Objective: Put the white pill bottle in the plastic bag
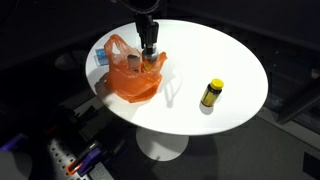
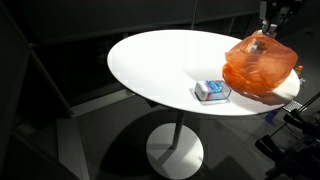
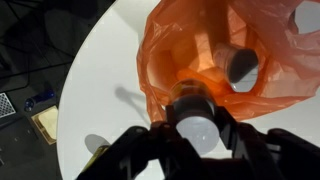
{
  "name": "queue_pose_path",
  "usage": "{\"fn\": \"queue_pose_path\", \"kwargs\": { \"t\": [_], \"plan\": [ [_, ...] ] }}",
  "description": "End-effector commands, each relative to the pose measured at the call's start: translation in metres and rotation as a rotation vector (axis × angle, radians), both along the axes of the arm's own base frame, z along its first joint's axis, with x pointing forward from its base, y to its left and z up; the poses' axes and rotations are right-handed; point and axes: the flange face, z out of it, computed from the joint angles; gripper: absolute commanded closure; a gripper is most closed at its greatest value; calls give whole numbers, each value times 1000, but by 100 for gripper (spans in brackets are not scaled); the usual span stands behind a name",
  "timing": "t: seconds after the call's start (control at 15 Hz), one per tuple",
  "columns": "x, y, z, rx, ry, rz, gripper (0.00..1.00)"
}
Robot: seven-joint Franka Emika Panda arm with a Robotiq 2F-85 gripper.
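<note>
My gripper [image 3: 197, 134] is pinched on the white pill bottle [image 3: 195, 124], jaws pressed against its sides with the cap facing my wrist, so it hangs upright for a straight drop. I hold it over the edge of the orange plastic bag [image 3: 190, 40], whose mouth gapes upward on the table [image 3: 100, 80]. Another capped container [image 3: 242, 66] already lies inside, so I judge there is room beside it.

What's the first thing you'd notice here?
The bright orange bag on the white table grabs the eye, with the gripper right above it holding a pill bottle at its opening. A yellow bottle stands alone, away from the bag, and a small blue box lies beside the bag.
</note>
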Motion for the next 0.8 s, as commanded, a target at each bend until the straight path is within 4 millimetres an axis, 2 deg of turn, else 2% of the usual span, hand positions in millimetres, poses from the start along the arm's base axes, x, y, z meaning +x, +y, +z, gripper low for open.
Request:
{"fn": "queue_pose_path", "kwargs": {
  "t": [0.0, 0.27, 0.73],
  "plan": [
    [5, -9, -15, 70, 14, 22, 81],
    [2, -11, -26, 152, 51, 44, 81],
    [10, -27, -43, 48, 26, 13, 81]
  ]
}}
